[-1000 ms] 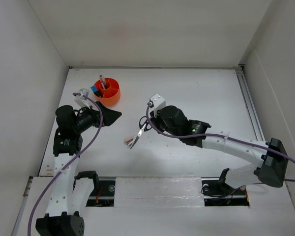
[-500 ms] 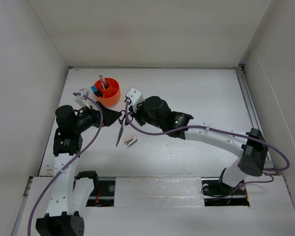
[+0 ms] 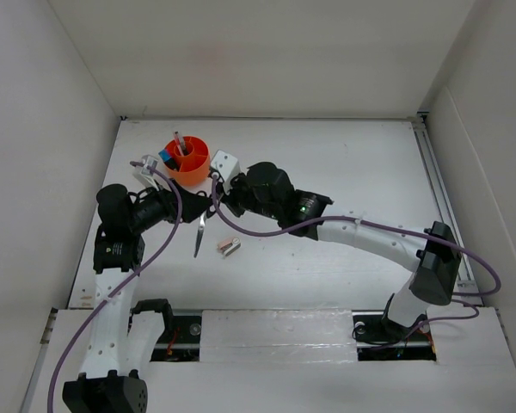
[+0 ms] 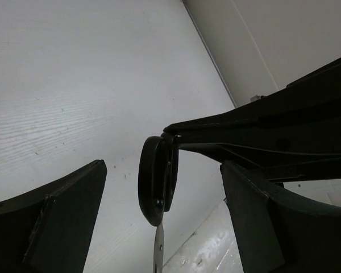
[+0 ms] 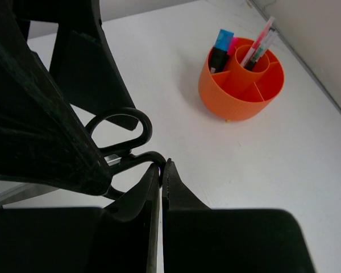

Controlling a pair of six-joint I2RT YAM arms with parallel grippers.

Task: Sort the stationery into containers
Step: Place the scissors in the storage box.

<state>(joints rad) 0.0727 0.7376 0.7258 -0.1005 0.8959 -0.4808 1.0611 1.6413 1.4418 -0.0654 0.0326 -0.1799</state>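
Note:
The black-handled scissors (image 3: 199, 239) hang blades down, above the table. My right gripper (image 5: 163, 166) is shut on one handle loop (image 5: 120, 132). In the left wrist view the handle (image 4: 155, 187) sits between my left gripper's (image 4: 162, 170) open fingers (image 4: 62, 219), with a gap on each side. In the top view both grippers meet just below the orange tub (image 3: 187, 160). The tub (image 5: 241, 79) holds a blue-capped highlighter (image 5: 223, 42), a pink-capped one (image 5: 234, 45) and pens (image 5: 258, 45). A small beige-silver stapler (image 3: 230, 247) lies on the table beside the blades.
White walls close in the table on the left, back and right. A metal rail (image 3: 439, 189) runs along the right side. The left arm's purple cable (image 3: 159, 249) loops over the near left of the table.
My right arm has swung left with the scissors, from the table's middle to my left gripper. The handles now sit between the left fingers, which have narrowed a little.

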